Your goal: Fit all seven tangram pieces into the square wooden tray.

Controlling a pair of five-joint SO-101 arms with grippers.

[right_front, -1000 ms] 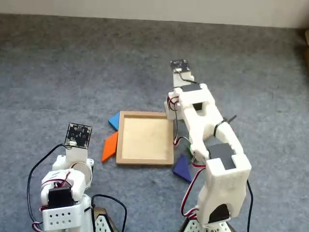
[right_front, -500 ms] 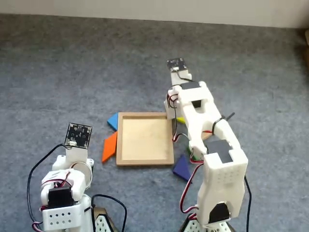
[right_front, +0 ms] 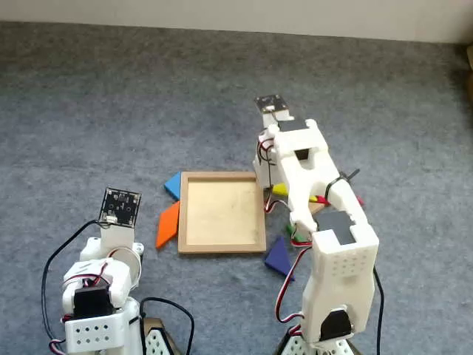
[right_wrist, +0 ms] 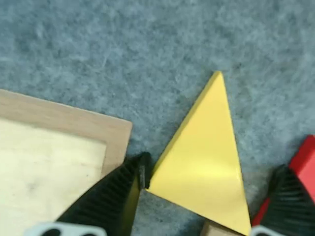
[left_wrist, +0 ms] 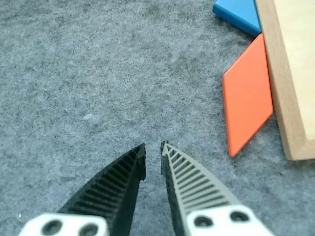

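The square wooden tray point(right_front: 185, 213) lies on the grey carpet with nothing in it. A blue piece point(right_front: 174, 185) and an orange piece point(right_front: 168, 223) lie against its left side. A dark blue triangle point(right_front: 279, 257) sits off its near right corner. The yellow triangle point(right_wrist: 206, 152) lies just right of the tray's corner point(right_wrist: 64, 123). My right gripper point(right_wrist: 212, 169) is open and straddles it, one fingertip point(right_wrist: 142, 169) touching its edge. A red piece point(right_wrist: 307, 157) lies by the other finger. My left gripper point(left_wrist: 153, 146) is slightly open over bare carpet, left of the orange piece point(left_wrist: 247, 96).
The right arm point(right_front: 310, 170) stretches over the pieces right of the tray, hiding most of them; yellow point(right_front: 279, 190), red point(right_front: 321, 199) and green point(right_front: 290, 235) bits show. The left arm point(right_front: 100, 285) is folded at the near left. Open carpet lies all around.
The right arm has turned its gripper slightly over the pieces right of the tray, so the yellow and red pieces now show beside it. The left arm has not moved.
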